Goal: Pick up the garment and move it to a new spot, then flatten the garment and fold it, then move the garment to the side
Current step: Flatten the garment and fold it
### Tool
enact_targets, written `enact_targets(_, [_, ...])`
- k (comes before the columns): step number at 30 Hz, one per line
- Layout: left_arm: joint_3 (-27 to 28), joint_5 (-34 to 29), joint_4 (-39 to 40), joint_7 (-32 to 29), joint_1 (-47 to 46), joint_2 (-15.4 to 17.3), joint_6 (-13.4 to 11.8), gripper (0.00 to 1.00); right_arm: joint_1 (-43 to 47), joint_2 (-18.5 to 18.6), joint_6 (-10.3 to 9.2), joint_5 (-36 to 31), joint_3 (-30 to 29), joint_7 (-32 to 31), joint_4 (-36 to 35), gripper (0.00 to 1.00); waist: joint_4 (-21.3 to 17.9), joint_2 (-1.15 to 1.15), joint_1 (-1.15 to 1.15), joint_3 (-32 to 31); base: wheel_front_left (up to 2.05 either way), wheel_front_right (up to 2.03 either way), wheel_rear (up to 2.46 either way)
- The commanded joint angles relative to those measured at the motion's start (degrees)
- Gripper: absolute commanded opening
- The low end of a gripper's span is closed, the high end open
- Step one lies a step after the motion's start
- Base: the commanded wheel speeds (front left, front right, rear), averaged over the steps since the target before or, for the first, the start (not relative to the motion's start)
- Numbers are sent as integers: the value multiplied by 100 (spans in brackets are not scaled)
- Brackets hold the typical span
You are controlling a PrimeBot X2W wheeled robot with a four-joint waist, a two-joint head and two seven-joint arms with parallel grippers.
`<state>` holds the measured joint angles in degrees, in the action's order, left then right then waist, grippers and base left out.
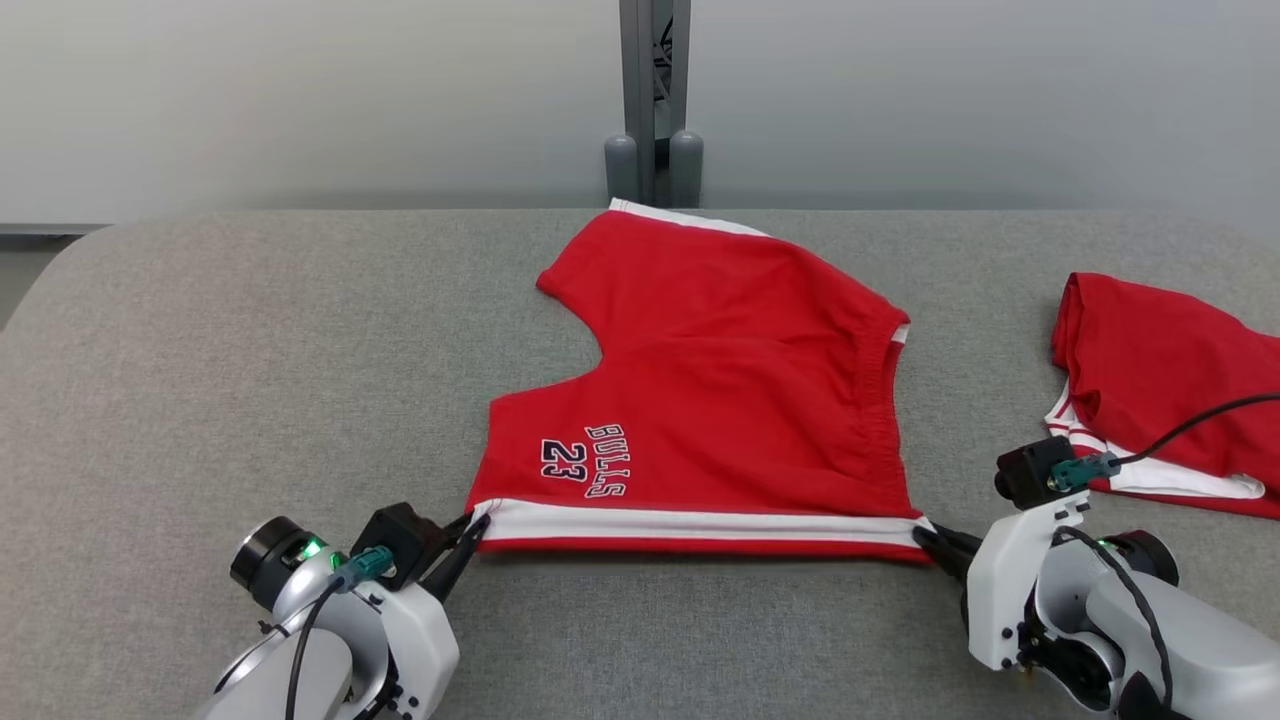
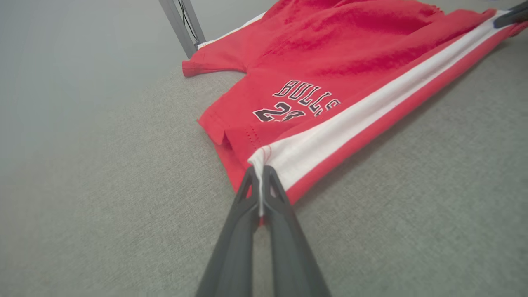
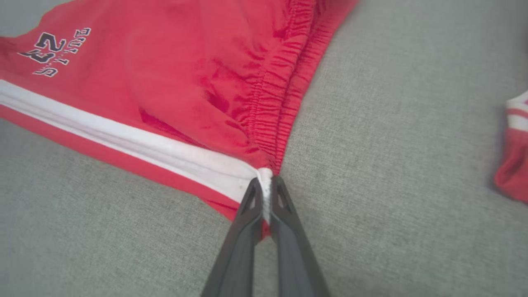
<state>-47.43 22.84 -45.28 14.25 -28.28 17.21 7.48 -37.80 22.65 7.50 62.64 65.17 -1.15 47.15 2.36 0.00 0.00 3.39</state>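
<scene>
The garment [image 1: 720, 380] is a pair of red shorts with a white side stripe and "BULLS 23" print, lying on the grey table [image 1: 200, 380]. Its near striped edge is stretched taut between my two grippers. My left gripper [image 1: 472, 528] is shut on the leg-hem corner of the stripe, seen close up in the left wrist view [image 2: 260, 173] with white cloth pinched between the fingers. My right gripper [image 1: 925, 537] is shut on the waistband corner [image 3: 266, 181]. The garment [image 2: 330, 62] rises away from the left wrist; its elastic waistband [image 3: 280, 90] runs up the right wrist view.
A second red garment [image 1: 1160, 380] with white trim lies folded at the table's right edge, also at the right of the right wrist view [image 3: 513, 161]. A grey post [image 1: 653, 100] stands behind the table's far edge. Bare grey cloth surface lies left of the shorts.
</scene>
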Motion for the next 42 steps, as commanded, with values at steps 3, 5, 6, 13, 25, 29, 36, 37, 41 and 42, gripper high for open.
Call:
enact_targets(3, [-265, 248, -37, -110, 28, 174, -3, 0, 140, 234, -2, 269, 168, -225, -224, 0, 20, 0, 0, -73, 0, 0, 0])
enact_targets(5, [-452, 462, -16, -203, 30, 236, -4, 0, 161, 377, -2, 437, 301, -351, -410, 0, 36, 0, 0, -124, 0, 0, 0])
enact_targets(6, [-552, 553, 13, -249, 31, 279, -4, 0, 184, 450, -2, 505, 356, -401, -496, 0, 46, 0, 0, -152, 0, 0, 0])
enact_targets(13, [-1337, 1282, 548, -522, 231, 770, -4, 0, 404, 745, -1, 1079, 612, -914, -1097, 0, 65, 0, 0, -389, 0, 0, 0])
enact_targets(25, [-2121, 2134, 1873, -1016, 477, 1855, -4, 0, 928, 1390, -1, 2296, 667, -2038, -2385, 0, 99, 0, 0, -501, 0, 0, 0])
enact_targets(29, [-2222, 2136, 2121, -1179, 354, 2109, -4, 0, 989, 1446, -1, 2428, 663, -2155, -2491, 0, 78, 0, 0, -487, 0, 0, 0])
enact_targets(36, [-2058, 2317, 2496, -1186, 23, 2366, -21, 0, 895, 1395, -1, 2557, 491, -2020, -2640, 0, -60, 0, 0, -362, 0, 0, 0])
enact_targets(37, [-2015, 2305, 2503, -1172, -50, 2404, -36, 0, 846, 1382, -1, 2577, 438, -1974, -2659, 0, -98, 0, 0, -321, 0, 0, 0])
enact_targets(41, [-1851, 2144, 2544, -1158, -431, 2542, -160, 0, 707, 1255, -1, 2723, 213, -1827, -2790, 0, -286, 0, 0, -145, 0, 0, 0])
enact_targets(42, [-1823, 2108, 2554, -1175, -540, 2561, -169, 0, 669, 1212, -1, 2786, 134, -1784, -2844, 0, -338, 0, 0, -95, 0, 0, 0])
